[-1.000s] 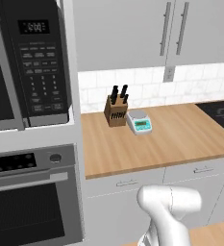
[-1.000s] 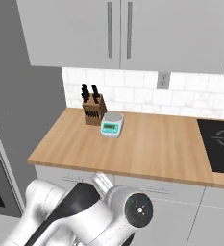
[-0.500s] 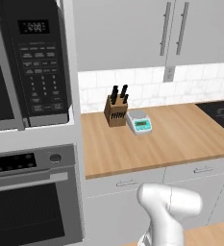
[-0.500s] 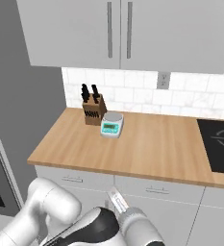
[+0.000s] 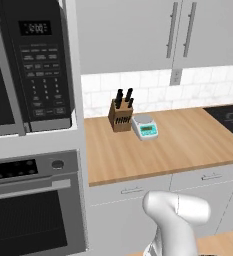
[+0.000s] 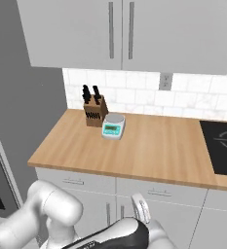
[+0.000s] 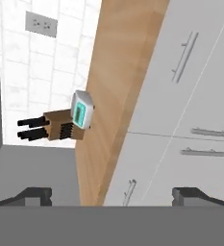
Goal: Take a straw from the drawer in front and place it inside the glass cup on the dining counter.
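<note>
Hand view shows the fingers (image 7: 113, 194) spread wide and empty, facing the closed drawer (image 7: 149, 166) under the worktop (image 7: 111, 96).

The arm (image 6: 56, 214) is glossy white with rounded, bulbous joint housings and a dark black segment below the desk (image 6: 149, 151); the claw (image 7: 111, 194) has two small dark fingertips.

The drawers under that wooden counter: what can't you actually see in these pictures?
- Inside either drawer: both fronts are shut in the right base view, so any contents are hidden.
- Kitchen scale display: too small to read, left base view.
- Gripper: fingertips wide apart, body cut off by the hand view's bottom edge.
</note>
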You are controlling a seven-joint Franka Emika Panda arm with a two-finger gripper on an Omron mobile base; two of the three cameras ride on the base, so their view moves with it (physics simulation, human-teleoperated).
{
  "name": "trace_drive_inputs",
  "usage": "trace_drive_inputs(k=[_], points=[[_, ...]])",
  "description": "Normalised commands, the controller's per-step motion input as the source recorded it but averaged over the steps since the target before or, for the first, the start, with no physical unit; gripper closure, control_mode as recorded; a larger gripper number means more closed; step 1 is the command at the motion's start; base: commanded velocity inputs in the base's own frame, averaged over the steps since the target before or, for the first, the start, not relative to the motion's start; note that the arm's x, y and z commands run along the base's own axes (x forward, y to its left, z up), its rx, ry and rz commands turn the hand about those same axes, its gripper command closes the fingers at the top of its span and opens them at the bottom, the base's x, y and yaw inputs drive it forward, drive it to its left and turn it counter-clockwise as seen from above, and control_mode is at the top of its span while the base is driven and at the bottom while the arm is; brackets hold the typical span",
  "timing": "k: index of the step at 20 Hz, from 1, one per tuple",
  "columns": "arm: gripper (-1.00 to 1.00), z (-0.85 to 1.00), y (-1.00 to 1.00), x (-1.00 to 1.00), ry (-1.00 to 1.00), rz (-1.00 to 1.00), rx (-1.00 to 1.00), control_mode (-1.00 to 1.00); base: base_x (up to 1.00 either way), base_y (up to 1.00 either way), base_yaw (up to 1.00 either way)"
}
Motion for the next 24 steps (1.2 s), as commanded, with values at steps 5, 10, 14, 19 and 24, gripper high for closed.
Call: trace_drive_inputs(k=[5, 10, 14, 19, 24], points=[[-1.0, -0.34, 0.0, 0.48, -0.07, -0.11, 0.03, -1.0, 0.0, 0.0, 0.0], [-1.0, -0.14, 0.0, 0.56, -0.02, -0.08, 0.0, -1.0, 0.0, 0.0, 0.0], [-1.0, -0.16, -0.18, 0.4, 0.03, -0.03, 0.07, -1.0, 0.0, 0.0, 0.0], [-1.0, -0.29, -0.3, 0.15, 0.0, -0.03, 0.12, -1.0, 0.0, 0.0, 0.0], [-1.0, -0.34, -0.3, 0.15, 0.02, -0.05, 0.13, -1.0, 0.0, 0.0, 0.0]])
